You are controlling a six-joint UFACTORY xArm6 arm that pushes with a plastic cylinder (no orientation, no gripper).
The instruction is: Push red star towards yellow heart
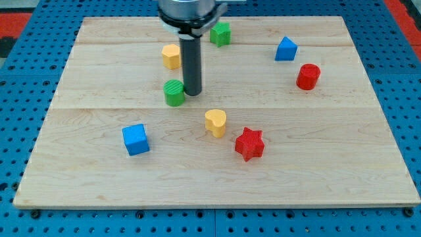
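Note:
The red star (249,143) lies on the wooden board (316,164), right of centre toward the view's bottom. The yellow heart (215,122) sits just to its upper left, a small gap apart. My tip (193,91) is above and left of the heart, right next to the green cylinder (174,93). It is well away from the red star.
A yellow block (172,56) and a green block (220,33) lie near the view's top. A blue block (285,49) and a red cylinder (307,76) are at the right. A blue cube (135,139) is at the lower left.

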